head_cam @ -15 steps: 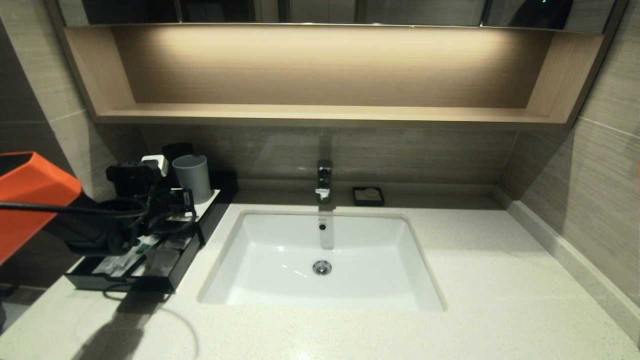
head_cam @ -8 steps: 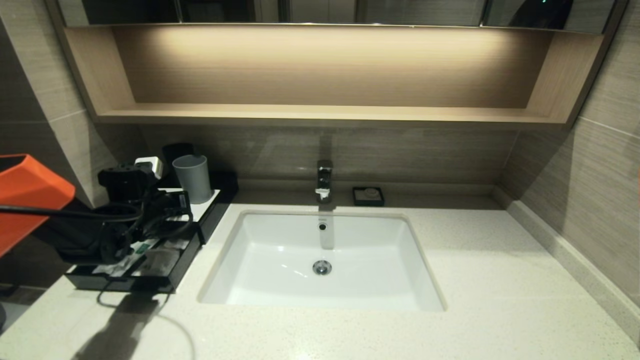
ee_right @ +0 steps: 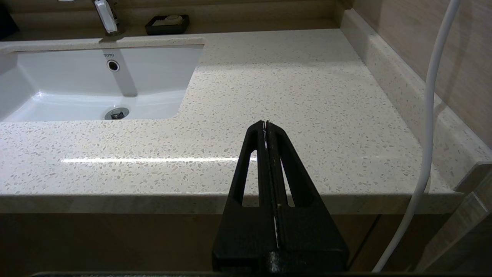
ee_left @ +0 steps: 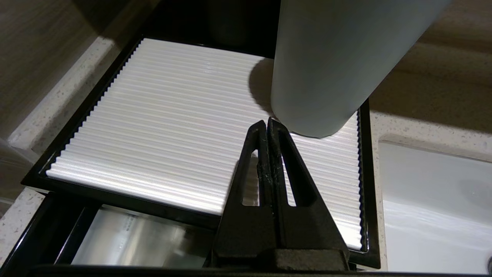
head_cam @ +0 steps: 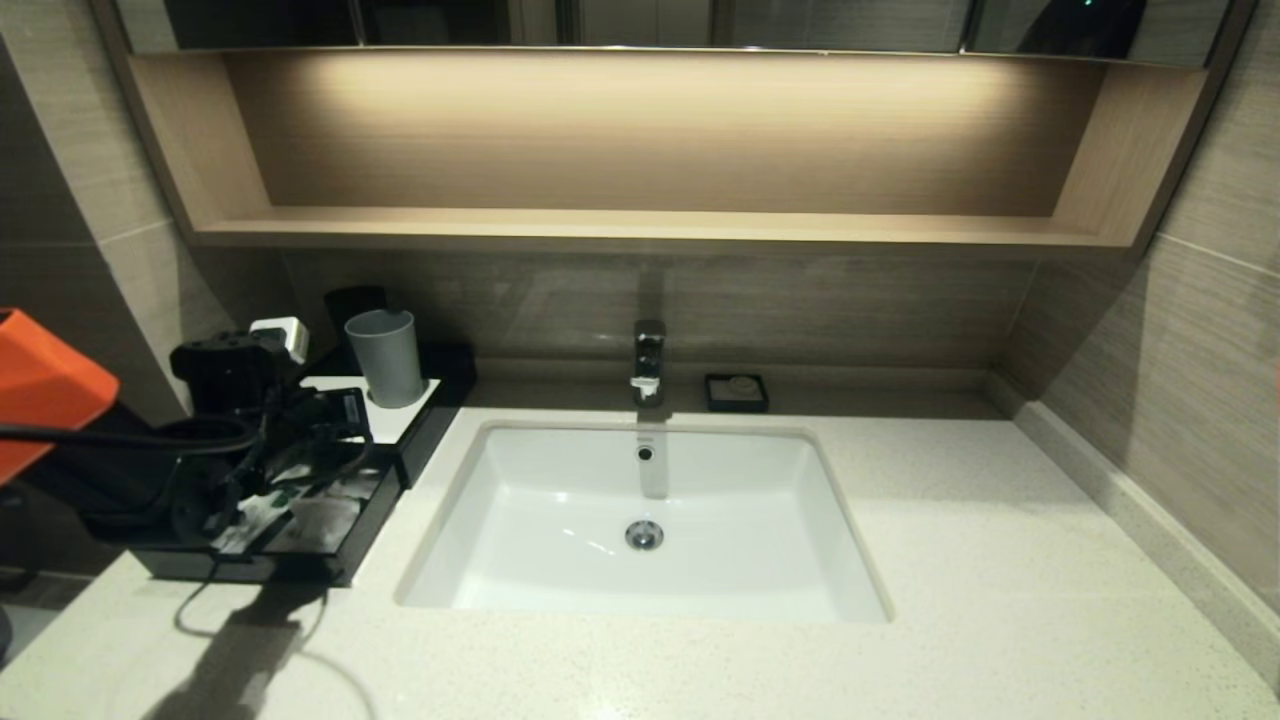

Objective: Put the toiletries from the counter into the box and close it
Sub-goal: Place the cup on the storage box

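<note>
The left gripper [ee_left: 268, 125] is seen with its two black fingers pressed flat together and nothing held between them; it is poised above the box [head_cam: 415, 445], with the tips over the white ribbed panel [ee_left: 161, 127] set into the box's top. The box is a low black rectangle standing on the cream speckled counter [head_cam: 1000, 600], between the wall and the white sunken sink basin [head_cam: 640, 520]. Its front drawer [head_cam: 255, 565] is pulled out toward the robot, below and behind the fingertips, and its black rim is seen framing the contents. In that drawer the toiletries [head_cam: 262, 505] are laid: slim clear-white plastic-wrapped packets whose wrapping catches the light (a green band is visible on one of them), partly hidden in the head view by the arm and its cables. In the left wrist view only a glossy, silvery stretch of wrapping [ee_left: 134, 242] can be made out under the panel's front edge. A grey cup [ee_left: 330, 65] is stood upright on the panel just beyond the fingertips, to the side nearer the basin. The right gripper [ee_right: 266, 125] is held apart from all this, over the bare counter at its front edge on the far side of the basin, its fingers likewise closed on nothing.
</note>
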`<state>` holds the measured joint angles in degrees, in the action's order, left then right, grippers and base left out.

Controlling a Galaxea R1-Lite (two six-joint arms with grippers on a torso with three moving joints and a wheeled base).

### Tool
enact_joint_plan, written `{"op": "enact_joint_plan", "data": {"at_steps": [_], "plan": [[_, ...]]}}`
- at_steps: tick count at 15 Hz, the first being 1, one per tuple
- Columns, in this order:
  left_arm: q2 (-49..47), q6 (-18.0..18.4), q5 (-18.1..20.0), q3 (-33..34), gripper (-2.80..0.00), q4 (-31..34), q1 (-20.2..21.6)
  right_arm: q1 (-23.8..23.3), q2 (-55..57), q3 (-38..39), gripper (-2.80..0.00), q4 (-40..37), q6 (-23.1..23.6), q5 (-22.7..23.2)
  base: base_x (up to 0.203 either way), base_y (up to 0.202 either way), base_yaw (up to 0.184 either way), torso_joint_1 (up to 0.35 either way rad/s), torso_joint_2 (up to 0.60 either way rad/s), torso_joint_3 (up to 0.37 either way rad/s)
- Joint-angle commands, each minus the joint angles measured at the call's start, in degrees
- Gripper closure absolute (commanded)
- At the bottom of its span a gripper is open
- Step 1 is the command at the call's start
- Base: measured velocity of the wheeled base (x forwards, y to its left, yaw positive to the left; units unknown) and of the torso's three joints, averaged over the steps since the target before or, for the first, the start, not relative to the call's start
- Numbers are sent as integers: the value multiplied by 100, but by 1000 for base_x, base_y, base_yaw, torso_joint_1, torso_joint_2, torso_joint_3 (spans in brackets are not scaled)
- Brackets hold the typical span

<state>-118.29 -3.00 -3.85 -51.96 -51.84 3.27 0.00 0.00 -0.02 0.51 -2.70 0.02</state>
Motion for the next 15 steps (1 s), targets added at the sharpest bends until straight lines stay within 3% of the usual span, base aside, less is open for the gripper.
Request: {"op": "enact_joint_plan", "data": {"at_steps": [1, 15], "plan": [[130, -8, -1, 10, 0, -63, -10, 0, 9, -6, 0, 2, -2, 4, 0, 0, 0, 0, 0, 0], [-243, -29, 106, -362, 0, -150, -133, 0, 9, 2, 0, 2, -2, 1, 0, 0, 0, 0, 0, 0]]}}
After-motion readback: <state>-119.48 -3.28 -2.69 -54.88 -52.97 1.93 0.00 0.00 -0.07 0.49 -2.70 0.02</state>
